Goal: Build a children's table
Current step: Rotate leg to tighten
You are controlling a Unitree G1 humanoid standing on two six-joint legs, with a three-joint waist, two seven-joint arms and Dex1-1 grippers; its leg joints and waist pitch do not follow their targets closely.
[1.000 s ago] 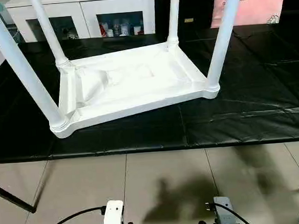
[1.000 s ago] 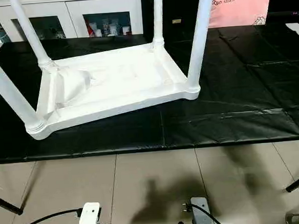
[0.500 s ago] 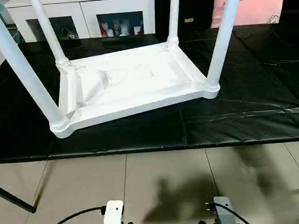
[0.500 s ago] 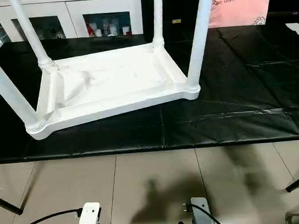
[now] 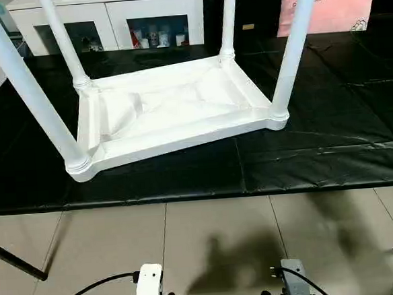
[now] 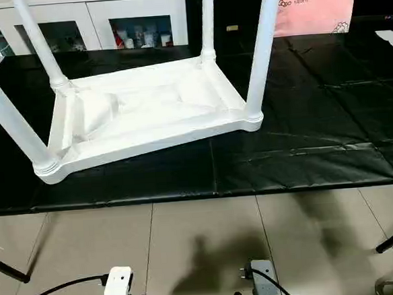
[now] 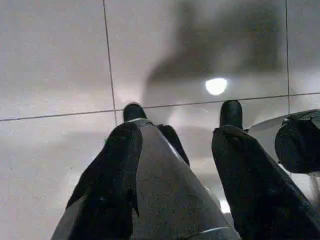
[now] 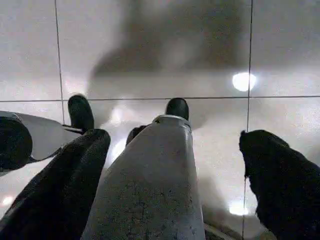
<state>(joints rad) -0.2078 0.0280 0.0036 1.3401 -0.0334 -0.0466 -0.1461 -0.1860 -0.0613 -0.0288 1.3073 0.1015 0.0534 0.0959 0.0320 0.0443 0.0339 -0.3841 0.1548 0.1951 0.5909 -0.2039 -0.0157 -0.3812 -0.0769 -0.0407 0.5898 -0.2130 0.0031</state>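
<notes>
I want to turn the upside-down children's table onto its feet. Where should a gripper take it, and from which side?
Probably grip the near right leg low, just above its corner socket, coming from the floor side. The leg is a round, upright tube, narrow enough for open jaws to straddle, and it stands nearer the black mat's front edge than the far legs. The tabletop lies flat, offering less to close on.

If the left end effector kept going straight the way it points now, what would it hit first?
Most likely the tiled floor. The left end effector points down at bare tiles, fingers apart and empty, with nothing visible in between. How far off the floor lies is unclear.
</notes>
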